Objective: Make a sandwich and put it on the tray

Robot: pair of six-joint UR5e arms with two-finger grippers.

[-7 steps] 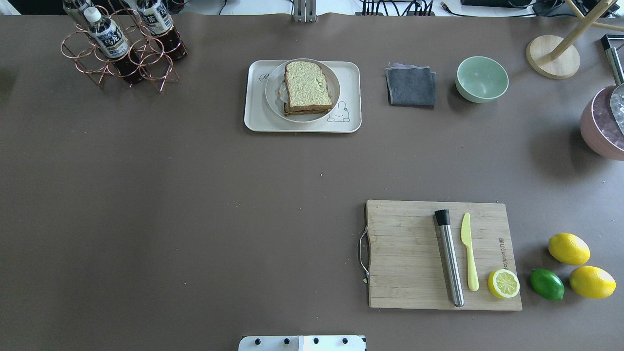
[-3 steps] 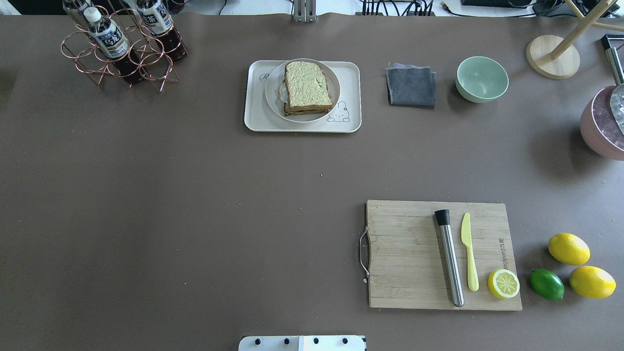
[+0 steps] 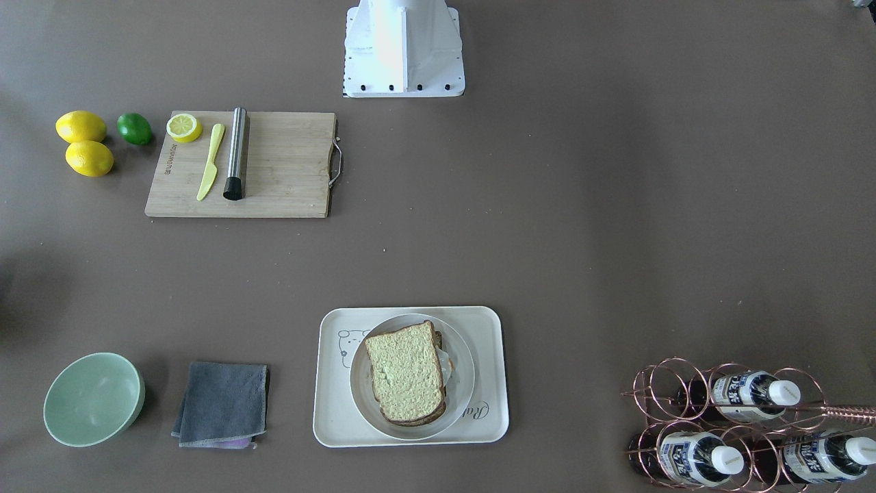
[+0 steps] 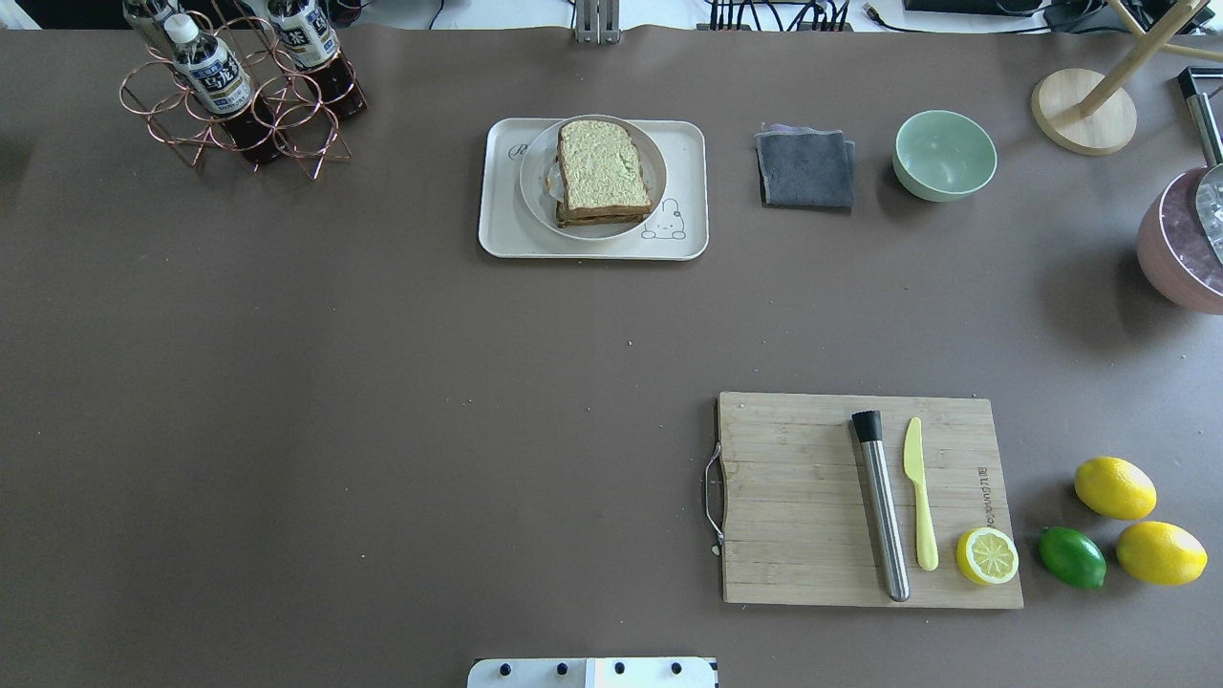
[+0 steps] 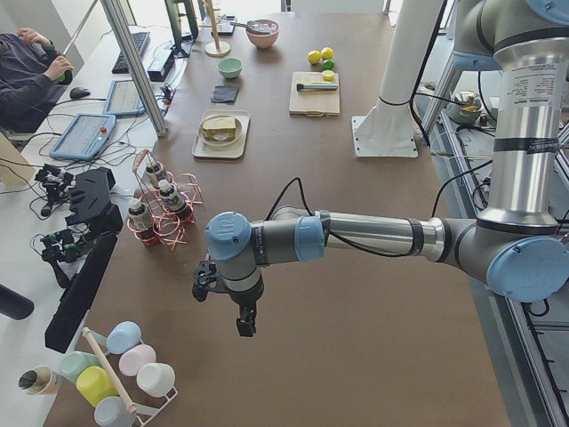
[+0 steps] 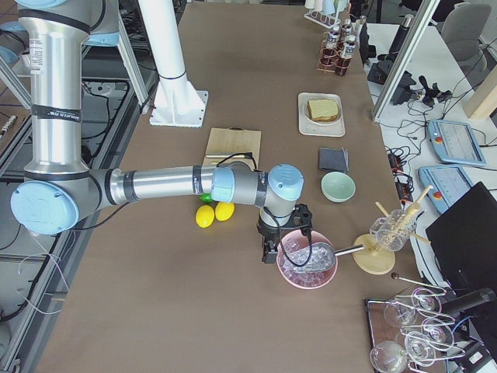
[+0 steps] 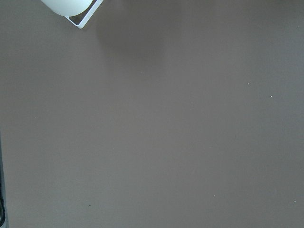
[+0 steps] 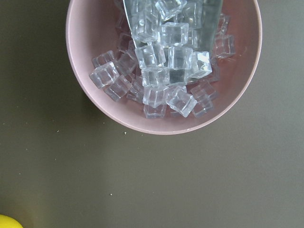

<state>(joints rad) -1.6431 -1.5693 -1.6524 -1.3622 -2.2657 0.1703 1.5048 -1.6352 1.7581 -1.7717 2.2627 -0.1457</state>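
The sandwich [image 4: 604, 172], two slices of pale speckled bread with white egg at the edge, lies on a clear round plate [image 4: 533, 196]. The plate sits on the cream tray [image 4: 499, 234] at the far middle of the table. The sandwich [image 3: 405, 373] and tray [image 3: 335, 421] also show in the front-facing view. My left gripper [image 5: 244, 325] hangs over bare table far to the left, beyond the bottle rack. My right gripper [image 6: 269, 252] hangs beside the pink ice bowl at the far right. Both show only in the side views, so I cannot tell if they are open or shut.
A wooden cutting board [image 4: 793, 497] holds a steel muddler [image 4: 881, 506], a yellow knife [image 4: 919, 492] and a lemon half [image 4: 987, 555]. Lemons [image 4: 1114, 487] and a lime [image 4: 1071, 556] lie to its right. Also here: a grey cloth [image 4: 805, 168], a green bowl [image 4: 944, 154], a bottle rack [image 4: 239, 91] and a pink ice bowl [image 8: 95, 114].
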